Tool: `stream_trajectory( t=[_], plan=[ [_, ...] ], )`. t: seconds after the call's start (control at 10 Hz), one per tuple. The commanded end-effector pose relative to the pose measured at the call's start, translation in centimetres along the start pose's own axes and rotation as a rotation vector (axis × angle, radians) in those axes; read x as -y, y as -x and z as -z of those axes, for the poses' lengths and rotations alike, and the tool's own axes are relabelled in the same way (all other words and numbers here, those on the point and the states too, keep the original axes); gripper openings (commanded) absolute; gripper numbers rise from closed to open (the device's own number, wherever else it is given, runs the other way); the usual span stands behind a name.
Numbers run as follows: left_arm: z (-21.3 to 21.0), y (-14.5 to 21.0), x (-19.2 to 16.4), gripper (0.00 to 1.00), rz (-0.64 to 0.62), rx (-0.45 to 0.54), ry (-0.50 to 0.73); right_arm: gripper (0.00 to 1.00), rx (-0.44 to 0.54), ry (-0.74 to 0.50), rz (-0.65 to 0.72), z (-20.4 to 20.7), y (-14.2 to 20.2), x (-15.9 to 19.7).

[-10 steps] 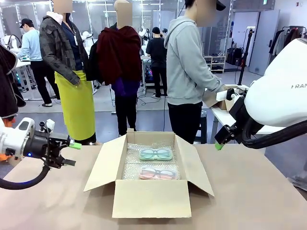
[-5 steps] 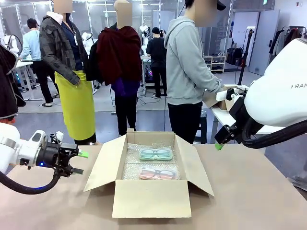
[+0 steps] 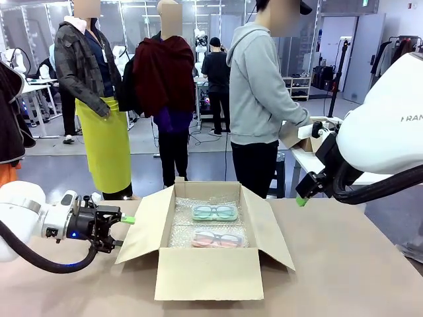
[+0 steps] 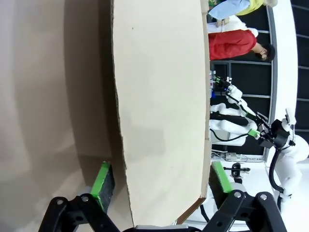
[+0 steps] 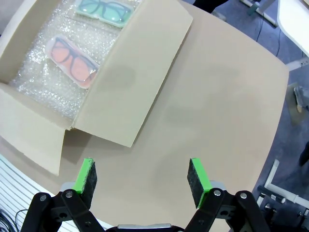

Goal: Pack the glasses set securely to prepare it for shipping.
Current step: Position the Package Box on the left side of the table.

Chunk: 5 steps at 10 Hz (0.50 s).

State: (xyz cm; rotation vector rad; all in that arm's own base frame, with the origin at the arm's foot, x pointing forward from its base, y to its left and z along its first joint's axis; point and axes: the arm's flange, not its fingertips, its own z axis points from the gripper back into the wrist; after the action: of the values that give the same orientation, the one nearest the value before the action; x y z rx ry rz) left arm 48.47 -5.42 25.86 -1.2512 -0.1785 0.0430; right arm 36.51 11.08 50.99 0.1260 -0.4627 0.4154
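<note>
Two hands: both spread wide and empty, one at each side of the cardboard box (image 3: 206, 246).
Left hand (image 3: 119, 231): over the last second it has travelled down and in toward the box; its green fingertips (image 4: 103, 179) now straddle the edge of the left flap (image 3: 142, 226), one pad under it, one above, not yet pinched.
Left flap ahead of that hand: splayed outward and down, its cardboard face running straight out from between the fingers in the left wrist view (image 4: 161, 106).
Right hand (image 3: 302, 197): unchanged over the same second, hanging above the table off the box's right side, clear of the right flap (image 3: 271, 228).
Below the right hand: bare table nearest, then the right flap (image 5: 140, 82), then the box interior farther off.
Pink case (image 3: 217, 239): flat on bubble wrap (image 3: 184, 231) inside the box, on the side nearer the robot.
Mint-green case (image 3: 215, 212): just beyond the pink one, also on the wrap, the two apart.
Person (image 3: 261, 92): standing past the far edge, turned toward another table, hands away from the box.
Meaning for the task: both cases look already placed; the left hand's approach suggests flap closing is the step beginning, all four flaps open.
</note>
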Motion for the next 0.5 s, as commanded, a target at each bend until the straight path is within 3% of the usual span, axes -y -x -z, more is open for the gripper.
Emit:
stream_trajectory(
  t=[0.0,0.1,0.2,0.3,0.4],
  plan=[
    [0.7,0.0,0.2,1.0,0.009,0.02,0.053,0.95,-0.01,0.006,0.0,-0.2,-0.1,-0.1],
    [0.6,0.1,0.3,1.0,0.008,0.023,0.069,0.95,-0.01,0.006,0.0,-0.2,-0.1,-0.1],
    [0.3,0.0,0.3,0.55,0.006,0.036,0.094,0.95,-0.01,0.006,0.0,-0.2,-0.1,-0.1],
    [-0.4,-0.1,0.3,0.4,0.004,0.048,0.108,0.95,-0.01,0.006,0.0,-0.2,-0.1,-0.1],
    [-1.2,-0.1,0.4,0.0,0.009,0.056,0.117,0.95,-0.01,0.006,0.0,-0.2,-0.1,-0.1]
  ],
)
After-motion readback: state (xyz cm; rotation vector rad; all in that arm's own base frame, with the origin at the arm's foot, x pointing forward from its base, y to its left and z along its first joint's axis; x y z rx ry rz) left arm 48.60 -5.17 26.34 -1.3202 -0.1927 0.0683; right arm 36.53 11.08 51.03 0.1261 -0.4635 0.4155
